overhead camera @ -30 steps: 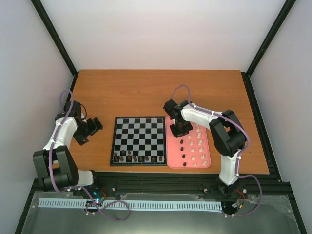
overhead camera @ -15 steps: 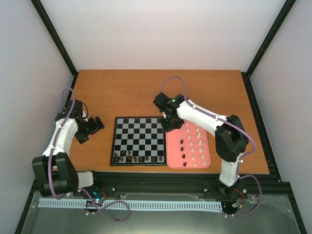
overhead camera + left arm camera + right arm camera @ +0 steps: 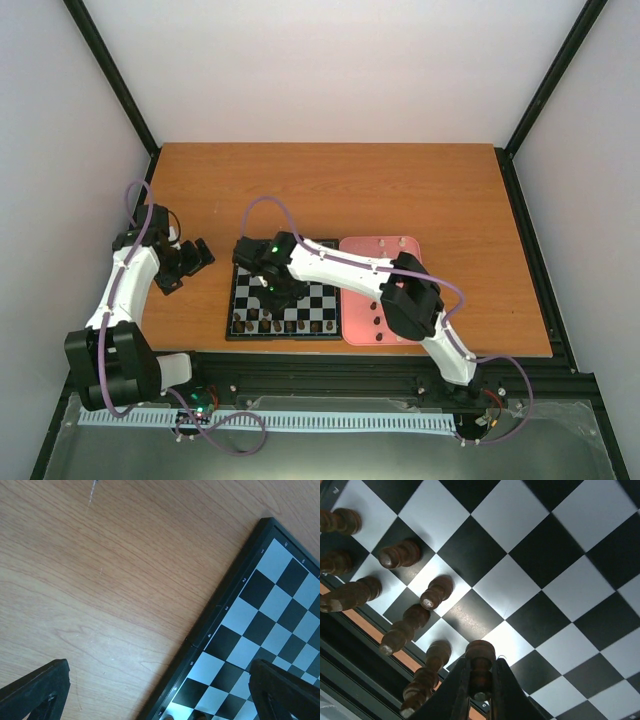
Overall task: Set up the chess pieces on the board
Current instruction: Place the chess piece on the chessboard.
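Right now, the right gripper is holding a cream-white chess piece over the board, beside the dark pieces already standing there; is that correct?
Not quite: the chess piece in the right gripper is dark brown, not cream-white, as the right wrist view shows. The rest holds: it is over the board, beside the dark pieces standing there.

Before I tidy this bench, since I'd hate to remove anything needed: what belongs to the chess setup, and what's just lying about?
Job: board, dark pieces on its near rows, dark piece in right gripper, pink tray.
Lying about: nothing; the white toothed strip in front is a fixed part of the rig.
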You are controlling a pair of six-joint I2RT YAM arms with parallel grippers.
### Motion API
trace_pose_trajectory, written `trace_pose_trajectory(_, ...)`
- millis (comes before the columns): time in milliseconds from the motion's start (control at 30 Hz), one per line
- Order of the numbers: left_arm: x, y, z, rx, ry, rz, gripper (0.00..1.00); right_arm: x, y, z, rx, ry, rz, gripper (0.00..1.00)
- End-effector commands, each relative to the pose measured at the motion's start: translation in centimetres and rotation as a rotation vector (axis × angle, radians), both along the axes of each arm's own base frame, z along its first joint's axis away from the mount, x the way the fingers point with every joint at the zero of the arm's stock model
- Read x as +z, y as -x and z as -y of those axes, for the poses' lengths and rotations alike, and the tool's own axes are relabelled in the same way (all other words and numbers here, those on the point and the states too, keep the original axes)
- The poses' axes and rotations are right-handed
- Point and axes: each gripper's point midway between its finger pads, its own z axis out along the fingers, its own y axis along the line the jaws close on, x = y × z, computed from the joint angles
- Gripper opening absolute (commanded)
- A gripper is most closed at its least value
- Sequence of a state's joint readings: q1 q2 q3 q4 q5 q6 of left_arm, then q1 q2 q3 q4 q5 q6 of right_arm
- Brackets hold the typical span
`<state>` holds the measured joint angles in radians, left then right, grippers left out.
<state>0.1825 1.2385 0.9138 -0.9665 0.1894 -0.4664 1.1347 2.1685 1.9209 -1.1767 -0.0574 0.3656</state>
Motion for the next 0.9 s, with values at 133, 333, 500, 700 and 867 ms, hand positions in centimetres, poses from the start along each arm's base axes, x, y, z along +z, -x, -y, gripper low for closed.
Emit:
trace_pose_trajectory(133, 1.5, -0.6, 0.5, -0.026, 0.012, 0.060, 1.00, -1.4, 1.2, -0.3, 0.000, 0.027, -0.076, 0.03)
trace_pose_trajectory(333, 1.5, -0.5, 0.6, -0.028, 0.015, 0.068, 1.00, -1.9, 0.9, -0.5, -0.001, 0.033, -0.061, 0.03)
trace_pose_trajectory(500, 1.4, -0.5, 0.8, -0.029, 0.025, 0.073, 1.00, -2.4, 0.8, -0.8, 0.007, 0.042, -0.069, 0.03)
trace_pose_trajectory(700, 1.6, -0.7, 0.8, -0.031, 0.026, 0.077, 1.00, -2.9, 0.8, -1.1, 0.020, 0.052, -0.080, 0.03)
trace_pose_trajectory(867, 1.4, -0.7, 0.8, -0.030, 0.027, 0.071, 1.00, -3.2, 0.8, -1.4, 0.033, 0.056, -0.093, 0.03)
